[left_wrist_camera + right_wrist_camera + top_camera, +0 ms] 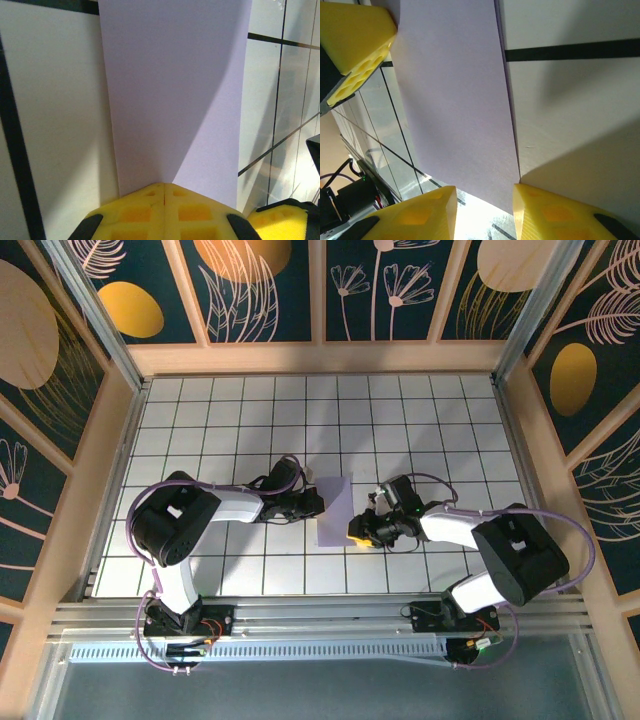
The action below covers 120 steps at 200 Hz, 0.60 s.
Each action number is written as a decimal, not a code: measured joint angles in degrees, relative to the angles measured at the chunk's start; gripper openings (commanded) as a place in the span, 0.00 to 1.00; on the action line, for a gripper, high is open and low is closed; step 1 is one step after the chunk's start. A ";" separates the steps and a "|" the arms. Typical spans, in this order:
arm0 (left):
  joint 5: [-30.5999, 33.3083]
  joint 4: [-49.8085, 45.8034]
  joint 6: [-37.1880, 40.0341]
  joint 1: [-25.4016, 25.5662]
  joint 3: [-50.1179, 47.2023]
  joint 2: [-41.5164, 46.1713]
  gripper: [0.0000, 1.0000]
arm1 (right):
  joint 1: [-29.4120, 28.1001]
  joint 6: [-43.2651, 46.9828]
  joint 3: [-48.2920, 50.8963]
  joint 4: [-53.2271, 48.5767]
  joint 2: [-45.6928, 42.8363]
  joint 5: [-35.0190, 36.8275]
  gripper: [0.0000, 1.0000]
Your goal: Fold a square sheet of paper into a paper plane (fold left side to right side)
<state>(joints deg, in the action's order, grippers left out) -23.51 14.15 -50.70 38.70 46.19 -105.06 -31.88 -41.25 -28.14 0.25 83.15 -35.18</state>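
So you've got exactly one task thing to worry about here: a single thin lavender-purple sheet of paper (335, 508), lying flat on the white tiled table (250, 420) about midway between the two arms. It reads as a narrow upright strip rather than a square, so my guess is the left-to-right fold is already in and you're at the crease-flattening stage. Your left gripper (318, 505) sits at the strip's left long edge. In its wrist view the two yellow fingertips (145, 210) are pressed tight together with nothing between them, and the paper runs out from right under them. To me that's a closed jaw used as a blunt presser to pin the sheet so it can't skate on the smooth tiles. Your right gripper (358, 532) is down at the near right corner, and its two yellow fingers (420, 215) stand apart with the strip's end running into the gap. It's not clamped on anything I can see, probably just straddling the edge ready to nudge or press. Tally: one sheet, two grippers, two fingers each, no finished plane yet.
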 measured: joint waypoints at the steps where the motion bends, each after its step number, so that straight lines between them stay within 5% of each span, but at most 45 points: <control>1: -0.02 0.02 0.00 0.00 0.00 0.00 0.05 | 0.00 -0.02 -0.02 -0.09 -0.02 0.02 0.37; 120: 0.00 0.00 0.02 0.00 0.00 0.00 0.05 | -0.15 0.22 0.20 -1.29 -0.98 -0.46 0.37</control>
<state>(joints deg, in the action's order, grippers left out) -23.51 14.15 -50.68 38.70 46.19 -105.06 -32.03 -41.04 -27.94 -1.04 82.17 -35.64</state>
